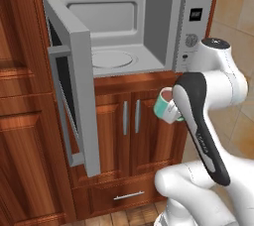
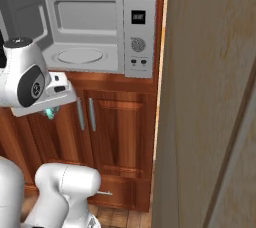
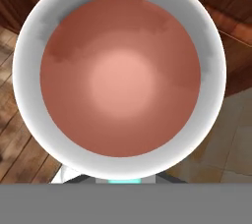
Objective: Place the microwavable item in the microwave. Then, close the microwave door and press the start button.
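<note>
The microwavable item, a teal mug (image 1: 165, 105) with brown liquid, hangs in the air in front of the lower cabinet doors, below the microwave's right half. My gripper (image 2: 51, 108) is shut on it; in the left base view my forearm hides the fingers. Seen from the hand, the mug's white rim and brown liquid (image 3: 120, 78) sit right under the camera. The microwave (image 1: 194, 36) stands open above, its grey cavity holding a bare glass turntable (image 1: 113, 59). The microwave door (image 1: 74, 96) is swung out wide to the left. A sliver of the mug (image 2: 50, 114) shows under my hand.
Two wooden cabinet doors with vertical handles (image 1: 130, 117) and a drawer (image 1: 128, 196) lie below the microwave. A tall wooden panel (image 2: 210, 97) stands close on the right. Tall wood cabinetry (image 1: 20, 121) rises on the left behind the open door.
</note>
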Controlling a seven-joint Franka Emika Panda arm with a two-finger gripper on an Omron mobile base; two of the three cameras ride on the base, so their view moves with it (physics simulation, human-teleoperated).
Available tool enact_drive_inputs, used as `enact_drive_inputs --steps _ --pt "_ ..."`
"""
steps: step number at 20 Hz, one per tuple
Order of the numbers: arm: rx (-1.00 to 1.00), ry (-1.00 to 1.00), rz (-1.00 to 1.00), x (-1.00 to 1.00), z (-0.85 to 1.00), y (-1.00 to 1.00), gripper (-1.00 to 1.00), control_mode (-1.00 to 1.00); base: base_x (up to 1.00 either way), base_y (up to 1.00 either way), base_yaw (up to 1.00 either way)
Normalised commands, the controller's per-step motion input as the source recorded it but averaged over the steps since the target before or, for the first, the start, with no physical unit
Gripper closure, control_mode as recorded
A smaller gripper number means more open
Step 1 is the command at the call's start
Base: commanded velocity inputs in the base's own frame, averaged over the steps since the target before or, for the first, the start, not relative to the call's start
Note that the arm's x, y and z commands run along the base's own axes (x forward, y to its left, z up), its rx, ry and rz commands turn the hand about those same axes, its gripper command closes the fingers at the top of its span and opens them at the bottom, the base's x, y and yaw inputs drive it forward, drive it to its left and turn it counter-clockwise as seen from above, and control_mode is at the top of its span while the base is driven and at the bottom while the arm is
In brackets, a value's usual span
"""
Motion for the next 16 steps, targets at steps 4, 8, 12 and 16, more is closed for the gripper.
enact_drive_inputs --steps 4,8,12,16 --pt "0.00 -0.02 0.00 0.50 0.11 0.00 1.00 -1.00 0.00 0.00 0.00" --pt "0.00 -0.10 -0.01 0.71 0.25 0.06 1.00 -1.00 0.00 0.00 0.00" --pt "0.00 -0.14 0.00 0.92 0.53 0.13 1.00 -1.00 0.00 0.00 0.00" --pt "0.00 -0.09 0.00 0.82 0.35 0.17 1.00 -1.00 0.00 0.00 0.00"
